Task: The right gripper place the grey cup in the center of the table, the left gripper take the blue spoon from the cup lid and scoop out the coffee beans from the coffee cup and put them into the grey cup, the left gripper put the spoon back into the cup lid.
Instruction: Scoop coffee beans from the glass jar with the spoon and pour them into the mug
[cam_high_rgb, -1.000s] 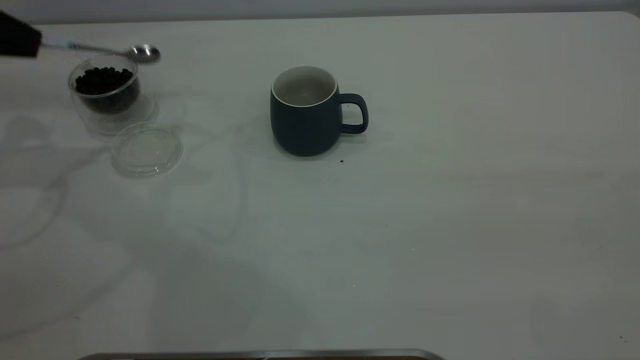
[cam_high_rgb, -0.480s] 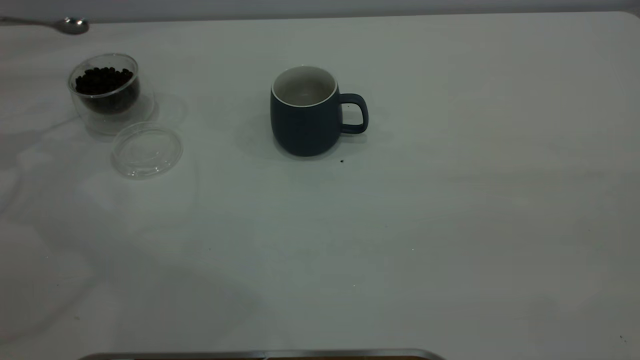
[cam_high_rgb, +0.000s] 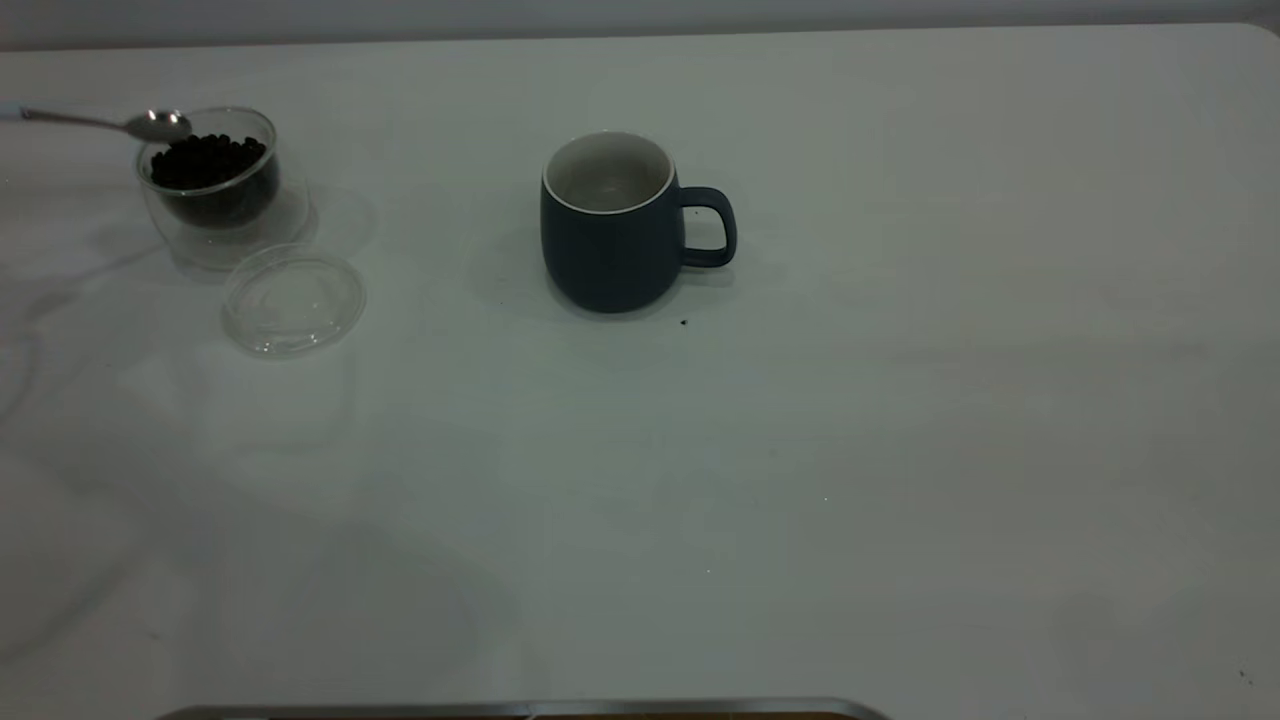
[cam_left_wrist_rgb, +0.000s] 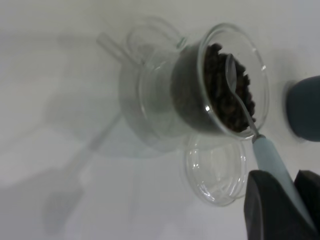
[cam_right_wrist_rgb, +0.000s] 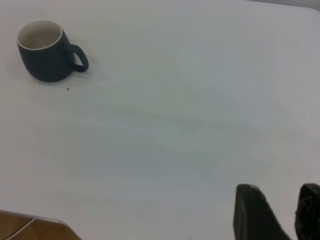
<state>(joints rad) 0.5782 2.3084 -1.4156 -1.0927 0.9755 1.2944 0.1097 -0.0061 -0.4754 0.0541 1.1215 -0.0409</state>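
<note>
The coffee cup (cam_high_rgb: 208, 185), clear glass, holds coffee beans (cam_high_rgb: 205, 160) at the table's (cam_high_rgb: 900, 400) far left. The blue spoon (cam_high_rgb: 158, 124) reaches in from the left edge, its metal bowl at the cup's rim over the beans. In the left wrist view, my left gripper (cam_left_wrist_rgb: 284, 176) is shut on the spoon's pale blue handle (cam_left_wrist_rgb: 270, 152), and the bowl (cam_left_wrist_rgb: 232, 75) hovers above the beans (cam_left_wrist_rgb: 222, 100). The cup lid (cam_high_rgb: 293, 299) lies bare beside the cup. The grey cup (cam_high_rgb: 610, 225) stands mid-table, handle to the right. My right gripper (cam_right_wrist_rgb: 279, 200) hovers open, far from the grey cup (cam_right_wrist_rgb: 46, 52).
A small dark speck (cam_high_rgb: 684, 322) lies just in front of the grey cup. A metal strip (cam_high_rgb: 520, 710) runs along the table's near edge. The table's back edge passes close behind the coffee cup.
The spoon swung from beyond the coffee cup toward the far left, then came back down; its bowl now sits at the cup's left rim over the beans. Cups and lid have not moved.
</note>
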